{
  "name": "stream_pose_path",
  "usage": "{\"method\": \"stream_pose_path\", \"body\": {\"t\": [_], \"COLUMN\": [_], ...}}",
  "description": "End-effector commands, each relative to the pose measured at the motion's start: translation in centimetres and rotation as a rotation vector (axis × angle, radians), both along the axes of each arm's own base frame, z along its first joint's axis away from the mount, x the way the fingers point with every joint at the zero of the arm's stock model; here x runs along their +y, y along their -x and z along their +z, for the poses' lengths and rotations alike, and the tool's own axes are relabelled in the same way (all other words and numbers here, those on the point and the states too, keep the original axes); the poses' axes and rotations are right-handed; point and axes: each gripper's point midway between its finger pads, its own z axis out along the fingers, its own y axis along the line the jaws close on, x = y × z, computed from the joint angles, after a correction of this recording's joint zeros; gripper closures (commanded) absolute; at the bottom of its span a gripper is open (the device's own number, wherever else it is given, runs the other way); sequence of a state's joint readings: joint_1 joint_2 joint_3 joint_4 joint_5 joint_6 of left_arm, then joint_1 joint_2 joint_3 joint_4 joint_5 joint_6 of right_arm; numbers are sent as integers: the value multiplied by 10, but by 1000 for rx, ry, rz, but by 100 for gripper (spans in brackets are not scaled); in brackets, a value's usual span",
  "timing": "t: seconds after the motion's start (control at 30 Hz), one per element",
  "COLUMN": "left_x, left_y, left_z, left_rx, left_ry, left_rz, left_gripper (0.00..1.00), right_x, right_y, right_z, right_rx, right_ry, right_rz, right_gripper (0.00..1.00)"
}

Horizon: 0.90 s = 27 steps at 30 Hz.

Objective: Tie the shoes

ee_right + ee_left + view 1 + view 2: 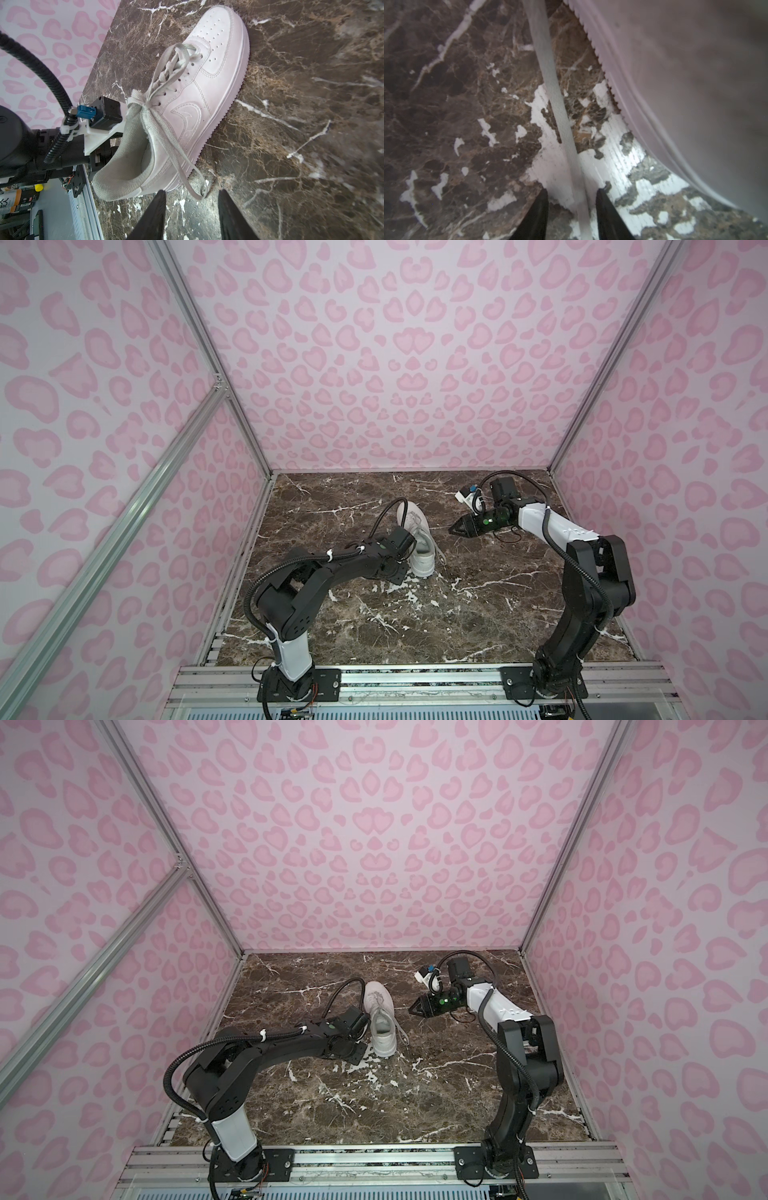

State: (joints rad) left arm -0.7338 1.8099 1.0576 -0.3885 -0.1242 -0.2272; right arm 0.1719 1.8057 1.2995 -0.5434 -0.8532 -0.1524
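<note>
— Where's the shoe, and what crowds it?

— The white low-top sneaker with a thick white sole (417,539) stands on the dark brown marbled surface (478,614), near the middle, toe toward the pink-spotted back wall (395,364). My black left arm (332,560) lies along its left side and covers part of that flank.

— And your fingers?

— My left fingers (538,214) are partly apart just beside the sole. A flat whitish lace (560,116) runs between them, and neither touches it. My right fingers (155,214) stand apart and empty, near a loose lace end (199,195) lying on the surface.

— What can't you make out?

— In both top views my left fingers hide under the wrist. Close up, the sneaker's side blurs. Labelled containers (16,199) past the aluminium rail (83,203) are cut off.
</note>
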Motion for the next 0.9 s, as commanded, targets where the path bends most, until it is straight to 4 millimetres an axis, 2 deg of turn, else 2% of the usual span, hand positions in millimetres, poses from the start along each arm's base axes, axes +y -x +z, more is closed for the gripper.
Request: {"method": "stream_pose_path", "body": {"t": [0.0,0.07,0.2,0.23,0.37,0.53,0.73,0.87], "left_x": [11,14,15,14,10,15,17,20], "left_y": [7,7,8,8,2,-17,-36,-52], "left_z": [-11,-12,-15,-15,-7,19,42,53], "left_rx": [16,17,19,22,-1,-59,-72,-83], "left_ry": [-59,-72,-77,-77,-74,-64,-20,-1], "left_rz": [19,22,10,4,-15,-8,-23,-17], "left_gripper": [70,75,95,97,96,96,97,97], "right_x": [-1,-1,0,-1,-1,6,30,55], "right_y": [-1,0,2,2,1,-7,-29,-45], "right_z": [-1,0,-1,-1,-2,2,12,7], "right_rx": [-4,-3,2,2,2,7,-3,21], "right_ry": [2,-1,-4,-2,2,-39,-86,-89], "right_rz": [-4,-5,-1,-1,-2,-16,-38,-50], "right_gripper": [57,58,58,58,59,59,57,55]}}
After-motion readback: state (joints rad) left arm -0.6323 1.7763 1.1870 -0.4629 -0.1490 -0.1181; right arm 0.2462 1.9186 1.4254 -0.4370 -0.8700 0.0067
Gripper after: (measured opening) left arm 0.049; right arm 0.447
